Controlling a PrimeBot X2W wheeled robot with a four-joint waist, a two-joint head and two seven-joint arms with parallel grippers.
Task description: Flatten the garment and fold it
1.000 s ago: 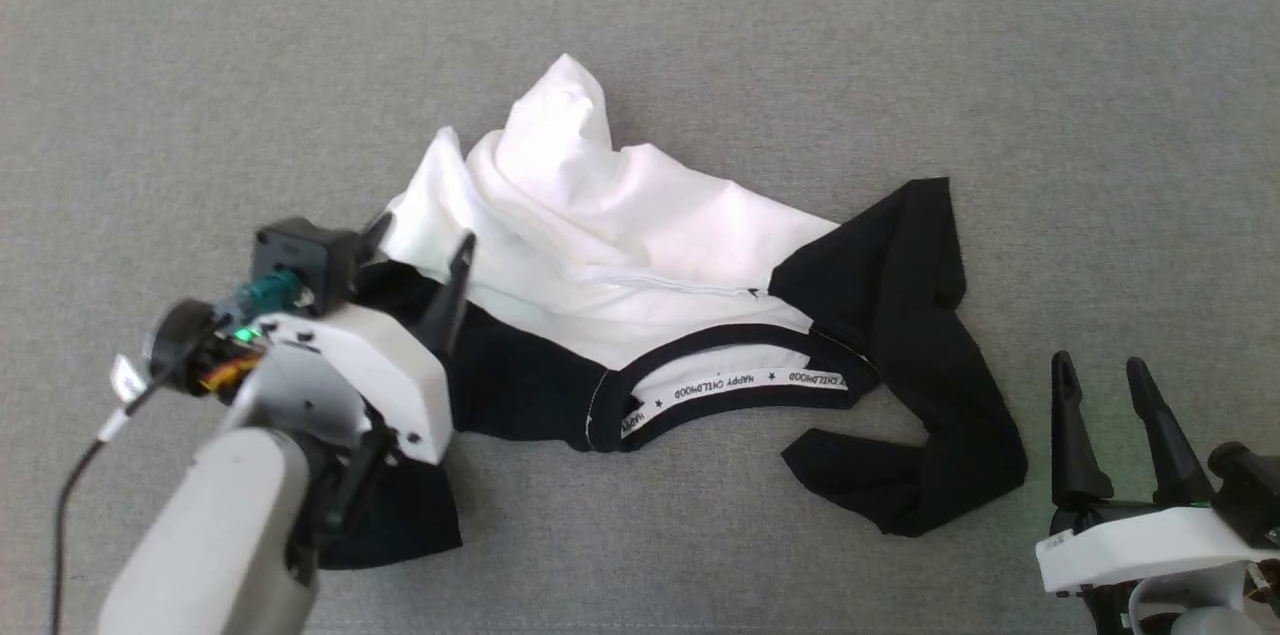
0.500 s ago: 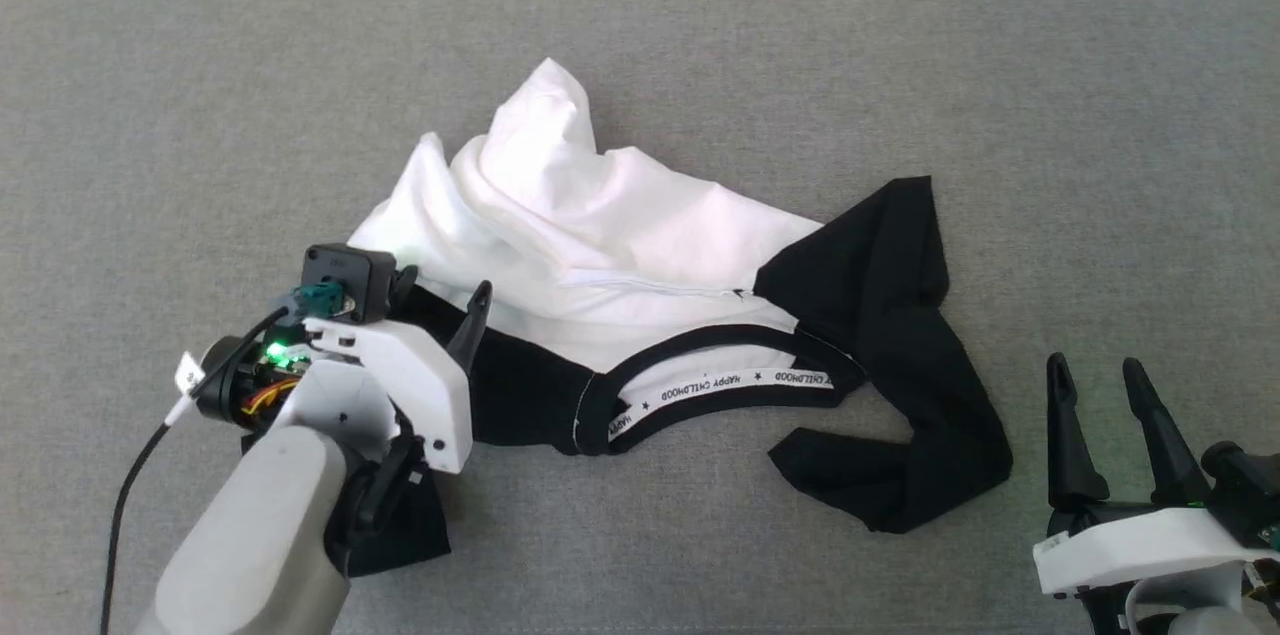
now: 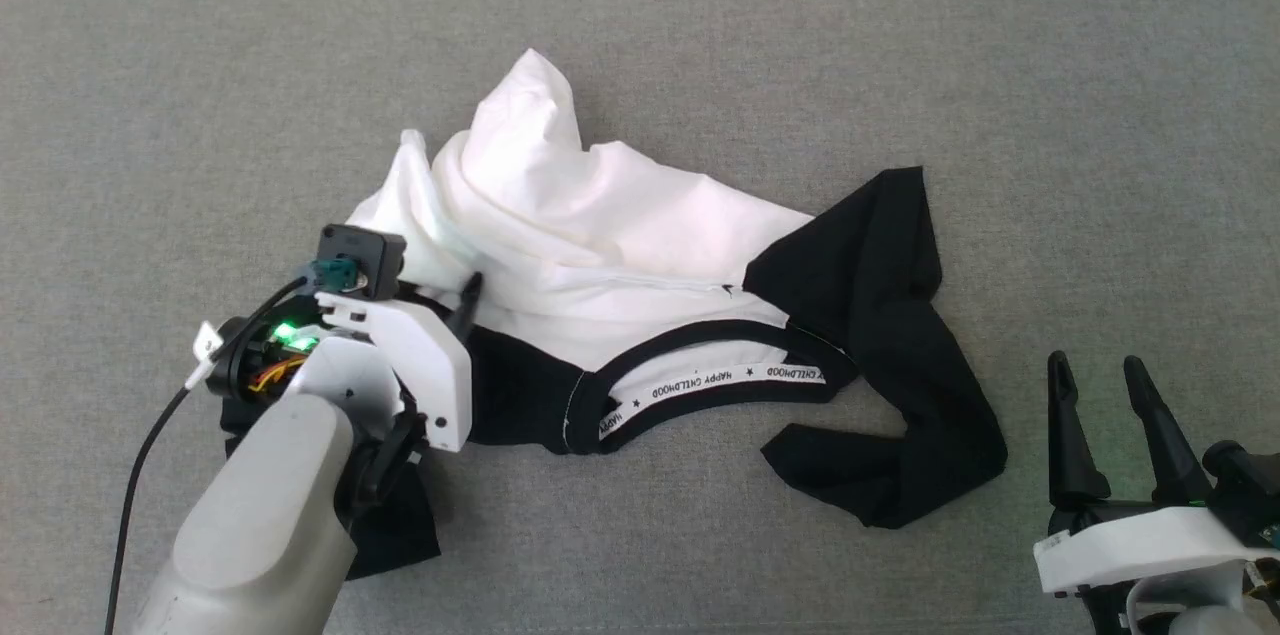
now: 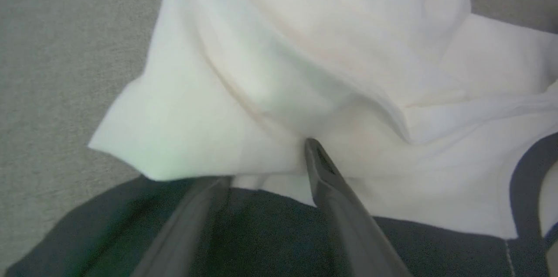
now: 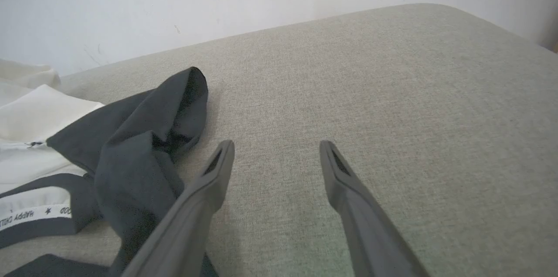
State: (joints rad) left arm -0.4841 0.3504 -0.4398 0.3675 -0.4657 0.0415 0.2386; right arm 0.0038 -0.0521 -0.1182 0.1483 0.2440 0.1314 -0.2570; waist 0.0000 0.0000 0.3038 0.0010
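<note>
The left gripper [image 3: 436, 293] is pushing further into the crumpled garment [image 3: 620, 225] lying mid-bench [image 3: 900, 35], its jaws starting to narrow around a white fold but not yet pinching it. The right gripper [image 3: 1097, 377] is waiting well apart, jaws spread. Flattening is likely only beginning.

Left gripper [image 4: 266, 159] reaches forward, jaws apart (one tip hidden); right gripper [image 3: 1096, 365] rests, jaws wide.

Head camera looks down; wrist cameras sit low, close — all share the garment [image 3: 620, 225].
</note>
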